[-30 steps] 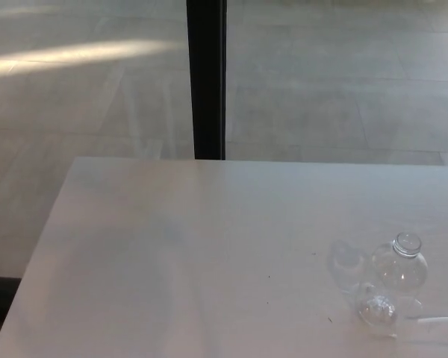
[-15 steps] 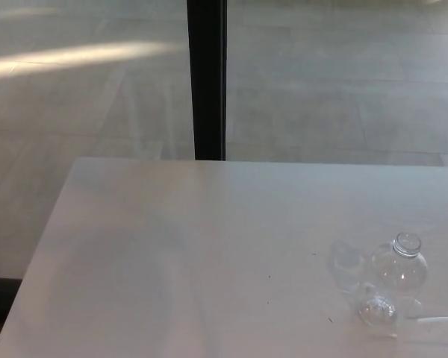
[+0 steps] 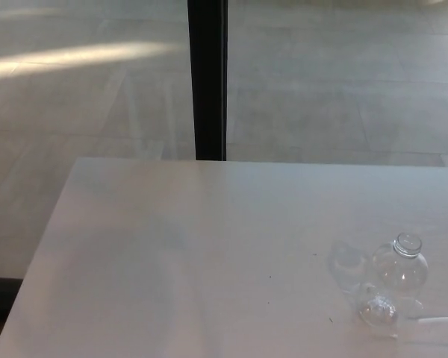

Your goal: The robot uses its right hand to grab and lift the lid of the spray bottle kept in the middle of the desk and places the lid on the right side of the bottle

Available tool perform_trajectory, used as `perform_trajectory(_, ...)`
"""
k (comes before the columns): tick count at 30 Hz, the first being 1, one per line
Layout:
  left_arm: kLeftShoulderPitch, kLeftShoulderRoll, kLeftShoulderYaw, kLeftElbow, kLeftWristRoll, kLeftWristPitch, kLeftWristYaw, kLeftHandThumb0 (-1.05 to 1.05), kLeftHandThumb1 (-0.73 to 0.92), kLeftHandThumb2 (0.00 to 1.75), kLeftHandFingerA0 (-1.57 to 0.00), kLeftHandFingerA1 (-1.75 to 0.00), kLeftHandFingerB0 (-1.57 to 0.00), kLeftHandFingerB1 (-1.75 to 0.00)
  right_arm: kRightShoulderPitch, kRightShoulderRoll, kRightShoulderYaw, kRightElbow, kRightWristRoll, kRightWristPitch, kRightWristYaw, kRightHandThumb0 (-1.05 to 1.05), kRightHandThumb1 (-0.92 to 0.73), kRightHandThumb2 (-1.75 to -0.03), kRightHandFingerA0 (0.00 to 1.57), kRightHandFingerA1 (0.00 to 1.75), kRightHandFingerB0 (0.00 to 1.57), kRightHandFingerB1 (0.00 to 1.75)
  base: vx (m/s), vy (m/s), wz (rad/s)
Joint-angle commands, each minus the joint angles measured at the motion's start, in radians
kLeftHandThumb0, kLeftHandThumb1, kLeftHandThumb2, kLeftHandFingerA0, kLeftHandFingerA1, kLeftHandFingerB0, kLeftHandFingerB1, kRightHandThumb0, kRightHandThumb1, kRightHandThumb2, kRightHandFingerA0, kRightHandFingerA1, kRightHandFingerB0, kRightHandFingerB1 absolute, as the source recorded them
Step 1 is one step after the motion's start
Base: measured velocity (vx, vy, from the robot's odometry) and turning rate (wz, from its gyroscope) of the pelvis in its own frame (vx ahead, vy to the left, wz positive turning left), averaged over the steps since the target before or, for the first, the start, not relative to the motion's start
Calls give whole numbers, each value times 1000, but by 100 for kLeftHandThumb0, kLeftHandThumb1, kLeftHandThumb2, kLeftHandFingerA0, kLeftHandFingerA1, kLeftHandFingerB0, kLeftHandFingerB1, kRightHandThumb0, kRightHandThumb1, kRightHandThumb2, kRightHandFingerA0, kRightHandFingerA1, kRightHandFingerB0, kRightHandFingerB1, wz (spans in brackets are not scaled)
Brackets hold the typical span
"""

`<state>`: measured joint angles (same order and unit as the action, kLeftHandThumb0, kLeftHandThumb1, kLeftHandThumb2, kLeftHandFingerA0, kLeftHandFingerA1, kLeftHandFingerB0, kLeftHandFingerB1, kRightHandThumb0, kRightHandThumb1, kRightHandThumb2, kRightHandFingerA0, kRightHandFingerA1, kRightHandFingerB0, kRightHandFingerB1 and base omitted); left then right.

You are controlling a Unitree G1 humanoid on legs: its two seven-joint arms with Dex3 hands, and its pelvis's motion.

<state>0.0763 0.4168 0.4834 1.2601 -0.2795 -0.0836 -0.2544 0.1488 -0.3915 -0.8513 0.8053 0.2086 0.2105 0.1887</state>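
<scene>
Nearest the robot, at the desk's (image 3: 172, 261) lower right, the clear rounded base of the spray bottle rests on the pale surface; a thin white strip (image 3: 439, 320) runs off the right edge beside it. The clear spray bottle (image 3: 400, 267) stands upright, its neck open and uncapped, a faint shadow to its left. Beyond the desk's far edge a black vertical post (image 3: 207, 78) rises against grey floor with a band of sunlight; neither robot hand is in view, so their state cannot be told.
</scene>
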Motion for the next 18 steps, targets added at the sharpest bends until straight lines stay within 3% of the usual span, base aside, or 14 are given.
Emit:
perform_trajectory(1, 1, 19, 0, 3, 4, -1, 11, -87, 88, 67, -58, -51, -34, -38, 18, -33, 34, -22, 58, 43, 41, -70, -55, -55, 21, 101, 0, 91, 0, 0, 0)
perform_trajectory(2, 4, 19, -2, 2, 6, -6, 9, -86, 88, 67, -57, -49, -34, -38, 19, -36, 45, -16, 63, 37, 59, -42, -32, -96, 25, 70, 11, 63, 0, 0, 0)
perform_trajectory(3, 7, 19, -4, 0, 8, -9, 8, -85, 68, 108, -50, -60, -28, -50, 25, -39, 58, -19, 60, 35, 68, -74, -59, -58, 29, 104, 2, 93, 0, 0, 0)
perform_trajectory(4, 11, 18, 1, -4, 2, -1, 12, -85, 68, 108, -51, -60, -28, -50, 22, -44, 70, -12, 59, 29, 74, -74, -59, -58, 33, 101, 6, 89, 0, 0, 0)
perform_trajectory(5, 12, 17, 2, -4, 1, -5, 6, -86, 88, 67, -57, -49, -33, -38, 19, -50, 78, 8, 59, 15, 78, -74, -60, -56, 45, 99, 12, 83, 0, 0, 0)
perform_trajectory(12, 10, 19, 6, 0, -4, -2, 1, -85, 89, 67, -56, -49, -34, -38, 89, -62, 139, -80, 87, 43, 164, -75, -57, -55, 44, 93, 10, 86, 0, 0, 0)
perform_trajectory(17, 8, 18, 12, 3, -6, 1, 6, -86, 88, 67, -57, -49, -34, -37, 92, -68, 168, -77, 87, 37, 157, -74, -56, -55, 48, 92, 10, 83, 0, 0, 0)
perform_trajectory(18, 7, 18, 11, 3, -6, 5, 10, -85, 88, 67, -58, -51, -33, -37, 90, -71, 176, -71, 79, 32, 147, -75, -42, -83, 50, 83, 17, 72, 0, 0, 0)
